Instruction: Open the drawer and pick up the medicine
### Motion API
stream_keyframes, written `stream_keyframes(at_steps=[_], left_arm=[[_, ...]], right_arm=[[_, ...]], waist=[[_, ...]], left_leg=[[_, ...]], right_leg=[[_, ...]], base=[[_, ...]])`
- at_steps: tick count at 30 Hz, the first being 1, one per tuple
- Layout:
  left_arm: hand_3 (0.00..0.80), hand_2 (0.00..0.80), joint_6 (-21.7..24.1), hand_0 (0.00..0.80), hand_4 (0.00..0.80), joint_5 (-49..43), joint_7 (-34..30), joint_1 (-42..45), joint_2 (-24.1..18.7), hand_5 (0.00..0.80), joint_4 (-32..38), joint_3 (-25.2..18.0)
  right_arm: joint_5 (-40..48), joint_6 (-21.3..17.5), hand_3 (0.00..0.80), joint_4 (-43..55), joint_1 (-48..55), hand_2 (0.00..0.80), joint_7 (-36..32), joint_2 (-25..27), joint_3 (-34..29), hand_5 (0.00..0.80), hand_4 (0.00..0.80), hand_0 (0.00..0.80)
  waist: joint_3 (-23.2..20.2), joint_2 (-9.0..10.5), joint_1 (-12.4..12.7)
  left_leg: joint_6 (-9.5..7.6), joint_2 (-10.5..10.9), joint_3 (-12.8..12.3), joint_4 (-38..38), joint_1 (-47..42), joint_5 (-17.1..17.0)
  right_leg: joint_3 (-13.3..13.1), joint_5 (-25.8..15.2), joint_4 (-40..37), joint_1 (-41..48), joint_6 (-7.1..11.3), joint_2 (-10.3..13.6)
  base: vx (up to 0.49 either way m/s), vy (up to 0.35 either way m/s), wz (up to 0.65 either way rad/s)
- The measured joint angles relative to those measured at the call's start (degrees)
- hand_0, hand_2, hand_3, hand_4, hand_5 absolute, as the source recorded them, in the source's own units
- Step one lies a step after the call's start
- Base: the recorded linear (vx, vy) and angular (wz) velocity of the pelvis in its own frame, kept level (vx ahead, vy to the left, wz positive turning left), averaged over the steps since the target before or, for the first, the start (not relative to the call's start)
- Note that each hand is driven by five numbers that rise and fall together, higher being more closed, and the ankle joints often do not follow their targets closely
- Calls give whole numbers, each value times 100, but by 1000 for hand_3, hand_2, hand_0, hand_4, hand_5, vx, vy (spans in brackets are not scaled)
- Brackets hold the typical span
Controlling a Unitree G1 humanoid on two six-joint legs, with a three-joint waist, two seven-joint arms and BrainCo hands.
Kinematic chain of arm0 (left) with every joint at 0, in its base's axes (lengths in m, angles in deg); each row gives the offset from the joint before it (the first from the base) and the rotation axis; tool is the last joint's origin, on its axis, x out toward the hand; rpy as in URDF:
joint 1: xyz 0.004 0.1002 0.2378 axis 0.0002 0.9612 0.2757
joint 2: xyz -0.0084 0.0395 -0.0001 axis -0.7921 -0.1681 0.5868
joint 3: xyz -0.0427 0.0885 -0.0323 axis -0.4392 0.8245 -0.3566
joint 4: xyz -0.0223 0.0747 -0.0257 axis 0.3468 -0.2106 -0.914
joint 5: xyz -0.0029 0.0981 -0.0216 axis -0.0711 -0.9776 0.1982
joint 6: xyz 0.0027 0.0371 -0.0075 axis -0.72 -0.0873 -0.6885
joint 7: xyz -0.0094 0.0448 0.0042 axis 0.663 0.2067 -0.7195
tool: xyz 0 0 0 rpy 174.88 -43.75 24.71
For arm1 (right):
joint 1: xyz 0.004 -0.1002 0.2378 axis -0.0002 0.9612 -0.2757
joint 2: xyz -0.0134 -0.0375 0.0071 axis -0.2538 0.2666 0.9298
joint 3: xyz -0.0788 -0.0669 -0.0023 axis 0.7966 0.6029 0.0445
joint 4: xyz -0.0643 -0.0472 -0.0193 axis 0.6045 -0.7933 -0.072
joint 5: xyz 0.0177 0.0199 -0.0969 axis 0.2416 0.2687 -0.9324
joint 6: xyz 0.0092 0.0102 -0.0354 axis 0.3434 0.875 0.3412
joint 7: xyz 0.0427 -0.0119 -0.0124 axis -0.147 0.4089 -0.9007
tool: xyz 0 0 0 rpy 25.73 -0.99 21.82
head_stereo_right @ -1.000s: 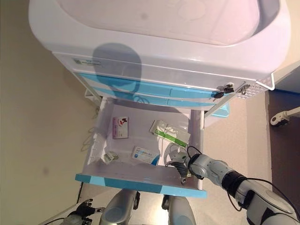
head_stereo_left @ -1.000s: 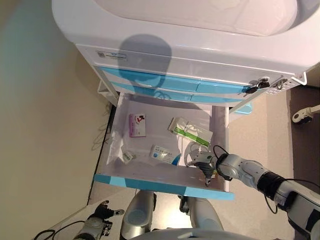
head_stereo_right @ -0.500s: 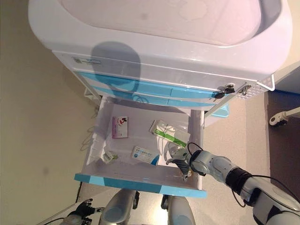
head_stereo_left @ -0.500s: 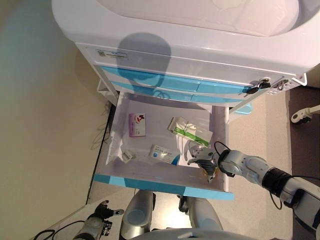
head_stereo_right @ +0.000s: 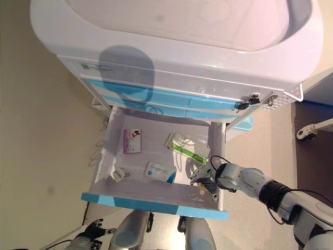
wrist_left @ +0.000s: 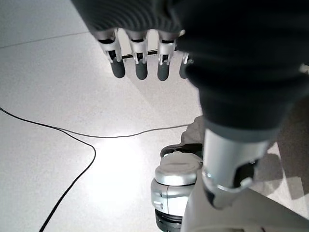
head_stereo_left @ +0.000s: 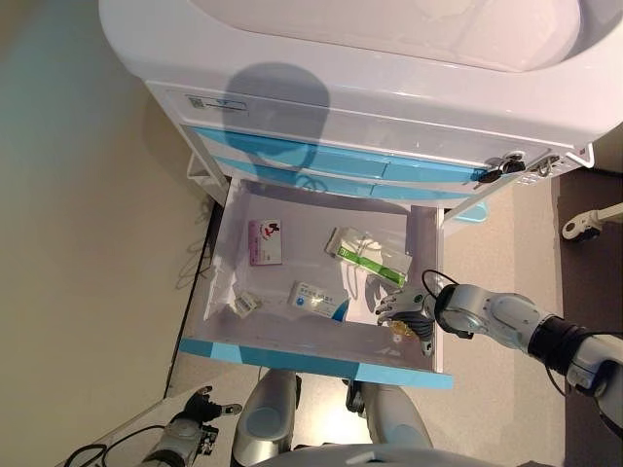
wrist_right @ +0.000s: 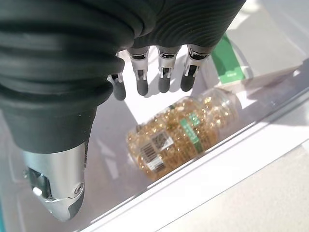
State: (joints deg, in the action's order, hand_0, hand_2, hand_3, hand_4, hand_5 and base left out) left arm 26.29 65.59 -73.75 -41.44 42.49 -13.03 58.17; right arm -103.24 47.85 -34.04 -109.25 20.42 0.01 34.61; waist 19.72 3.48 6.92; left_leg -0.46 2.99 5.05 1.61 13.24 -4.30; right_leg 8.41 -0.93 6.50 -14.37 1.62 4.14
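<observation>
The bottom drawer (head_stereo_left: 292,356) of the white cart stands pulled open. A clear medicine bottle (wrist_right: 183,130) of golden capsules lies on its side in the drawer's front right corner, against the right side wall; it also shows in the left eye view (head_stereo_left: 402,332). My right hand (head_stereo_left: 404,305) hovers just above it, fingers (wrist_right: 141,83) straight, thumb apart, nothing held. My left hand (head_stereo_left: 185,440) hangs low near the floor, fingers (wrist_left: 140,64) straight and empty.
Also in the drawer: a pink box (head_stereo_left: 265,241), a white and blue box (head_stereo_left: 316,300), a green and white packet (head_stereo_left: 370,255) and a small item (head_stereo_left: 245,304). Closed blue drawers (head_stereo_left: 321,161) sit above. A caster wheel (head_stereo_left: 574,229) stands at the right.
My right hand has shifted a little to the right and back inside the drawer, staying open over the bottle. The left hand has not moved.
</observation>
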Motion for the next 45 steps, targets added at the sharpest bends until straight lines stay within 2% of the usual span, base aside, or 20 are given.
stream_keyframes(at_steps=[12, 19, 24, 32, 38, 39, 40, 41, 42, 45], left_arm=[[0, 0, -3, 0, 0, 0, -3, -5, -5, 0, 5, 0], [0, 0, -7, 0, 0, 0, 12, -7, -12, 0, 16, 0], [0, 0, -14, 0, 0, 2, 50, -12, -10, 0, 42, 4], [0, 0, -43, 0, 0, 49, 157, -33, -43, 0, 55, 123], [0, 0, -130, 0, 0, 61, 182, -36, -62, 0, 53, 118], [0, 0, -132, 0, 0, 61, 183, -39, -62, 0, 55, 113], [0, 0, -140, 0, 0, 61, 190, -44, -62, 0, 55, 109], [0, 0, -146, 0, 0, 61, 190, -44, -60, 0, 51, 108], [0, 0, -158, 0, 0, 61, 193, -52, -61, 0, 62, 97], [0, 0, -170, 0, 0, 60, 204, -67, -55, 0, 98, 92]], right_arm=[[19, -18, 0, -87, 92, 0, -90, -66, 25, 0, 0, 0], [-162, 16, 0, -567, 325, 0, 222, -523, -144, 0, 0, 0], [-442, 144, 0, -997, 376, 0, 593, -1080, -397, 0, 0, 0], [-1008, 654, 0, -1706, 492, 0, 1066, -2044, -1015, 0, 0, 0], [-1009, 820, 0, -1549, 589, 0, 1060, -2057, -1143, 0, 0, 0], [-1011, 851, 41, -1481, 607, 41, 1047, -2046, -1199, 41, 41, 41], [-1014, 911, 326, -1366, 657, 326, 1035, -2020, -1255, 326, 326, 326], [-1015, 932, 511, -1341, 666, 511, 1027, -2019, -1257, 511, 511, 511], [-1062, 994, 800, -1171, 748, 800, 960, -1997, -1344, 800, 800, 800], [-1110, 1092, 800, -878, 929, 800, 847, -1792, -1566, 800, 800, 800]], waist=[[0, 0, -2], [-9, 16, -8], [-19, 32, -46], [-28, 47, -85], [-28, 48, -106], [-28, 48, -105], [-26, 45, -112], [-25, 44, -111], [-25, 43, -120], [-17, 30, -118]], left_leg=[[15, 15, 122, -1, 34, -25], [12, 18, 137, 0, 38, -31], [13, 18, 137, -1, 45, -30], [14, 20, 148, -4, 57, -30], [14, 23, 152, 0, 95, -30], [14, 23, 152, 6, 115, -30], [10, 26, 151, 14, 160, -38], [7, 26, 151, 10, 162, -41], [7, 27, 150, 5, 158, -41], [5, 35, 146, -6, 162, -42]], right_leg=[[1, 13, -4, 15, 6, -5], [1, 15, -4, 18, 8, -2], [1, 16, -3, 10, 9, -2], [3, 21, 1, 2, 13, 2], [3, 21, 2, -33, 12, 4], [3, 21, 6, -53, 12, 4], [3, 19, 16, -103, 10, 5], [3, 19, 16, -106, 10, 5], [2, 20, 20, -106, 9, 6], [-3, 23, 20, -116, 11, 14]], base=[[0, -6, 5], [0, 0, 0], [0, 0, 0], [0, 0, 0], [0, 0, 0], [0, 0, 0], [0, 0, 0], [0, 0, 0], [0, 0, 0], [0, 0, 0]])
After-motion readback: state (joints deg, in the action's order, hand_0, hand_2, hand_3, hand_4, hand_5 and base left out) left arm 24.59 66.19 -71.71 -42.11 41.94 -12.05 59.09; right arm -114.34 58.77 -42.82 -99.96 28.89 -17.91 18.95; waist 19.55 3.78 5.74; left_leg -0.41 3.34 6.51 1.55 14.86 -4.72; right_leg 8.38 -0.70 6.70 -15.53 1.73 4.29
